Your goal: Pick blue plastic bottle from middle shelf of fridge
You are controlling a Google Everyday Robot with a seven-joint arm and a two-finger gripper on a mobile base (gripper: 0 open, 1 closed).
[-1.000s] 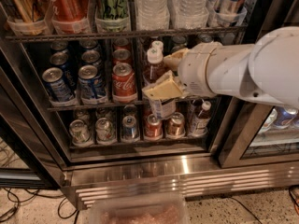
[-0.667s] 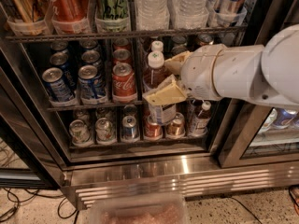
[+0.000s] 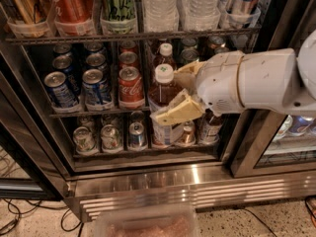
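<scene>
While the gripper [image 3: 170, 95] closes on the blue plastic bottle [image 3: 160, 97], its tan fingers [image 3: 178, 113] sit on both sides of the body, one across the front above the label and one behind the shoulder at 1 o'clock from the cap [image 3: 164, 74]. The bottle stands upright, near the centre of the view, at the front of the middle shelf [image 3: 98, 112]. Its base hangs lower than the shelf edge, overlapping the small cans [image 3: 111, 137] on the rack below. The white arm [image 3: 256, 80] reaches in from 3 o'clock. At 9 o'clock from the bottle stands a red can [image 3: 131, 87], with blue cans [image 3: 60, 89] further along the same rack. A second capped bottle [image 3: 165, 53] stands behind it, at 12 o'clock. Cans and water bottles [image 3: 160, 6] fill the rack above. The fridge [image 3: 148, 174] shows its steel base at 6 o'clock, with a clear plastic tub [image 3: 143, 225] below that.
</scene>
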